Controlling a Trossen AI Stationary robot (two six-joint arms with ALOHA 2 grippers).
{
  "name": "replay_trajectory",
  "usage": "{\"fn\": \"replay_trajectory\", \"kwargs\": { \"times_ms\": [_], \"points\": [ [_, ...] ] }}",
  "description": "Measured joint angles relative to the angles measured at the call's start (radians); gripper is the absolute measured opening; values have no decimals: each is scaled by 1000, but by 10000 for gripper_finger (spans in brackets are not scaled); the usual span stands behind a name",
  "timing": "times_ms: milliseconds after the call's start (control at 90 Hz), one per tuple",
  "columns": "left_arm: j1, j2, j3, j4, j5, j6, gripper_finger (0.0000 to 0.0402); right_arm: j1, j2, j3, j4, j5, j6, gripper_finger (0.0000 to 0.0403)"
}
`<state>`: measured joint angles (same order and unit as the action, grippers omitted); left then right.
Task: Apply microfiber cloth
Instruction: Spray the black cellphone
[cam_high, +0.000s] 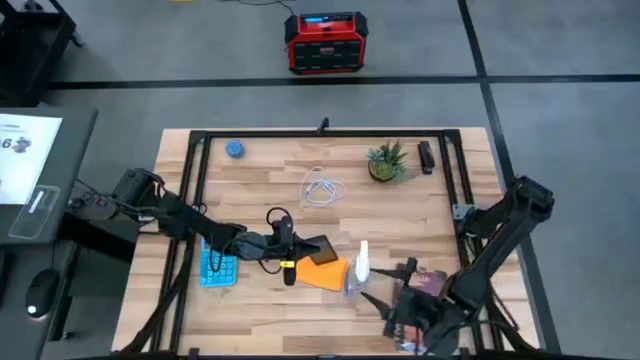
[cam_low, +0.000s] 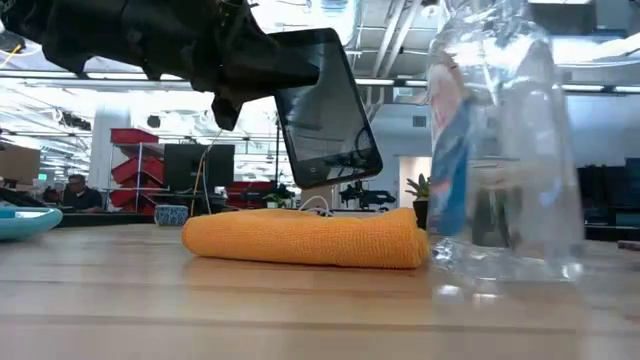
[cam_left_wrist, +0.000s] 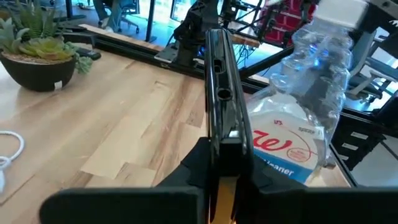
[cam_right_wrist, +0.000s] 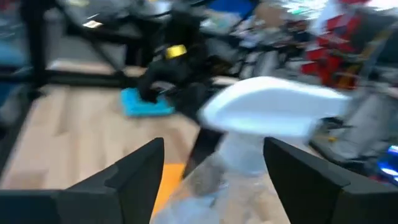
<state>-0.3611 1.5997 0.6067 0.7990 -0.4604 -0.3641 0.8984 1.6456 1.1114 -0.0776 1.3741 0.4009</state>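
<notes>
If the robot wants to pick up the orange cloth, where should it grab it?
Probably at the free corner of the microfiber cloth, coming down from above. It lies flat and folded on the table, so there's no edge to get under. The spray bottle crowds one side, and the left gripper holds the smartphone over it. The right gripper looks open nearby.

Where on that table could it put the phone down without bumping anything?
Bare wood lies between the blue puck and white cable, and along the front edge. It is crowded around the microfiber cloth, spray bottle and left claw.
</notes>
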Motion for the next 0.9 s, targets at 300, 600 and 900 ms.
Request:
{"fn": "replay_trajectory", "kwargs": {
  "times_ms": [300,600,900],
  "points": [
    [0,0,0,1,1,0,10,-64,13,0,-7,44,152,265],
    [0,0,0,1,1,0,10,-155,12,0,-55,-106,289,265],
    [0,0,0,2,1,0,10,-164,10,0,-87,-146,328,236]
  ]
}}
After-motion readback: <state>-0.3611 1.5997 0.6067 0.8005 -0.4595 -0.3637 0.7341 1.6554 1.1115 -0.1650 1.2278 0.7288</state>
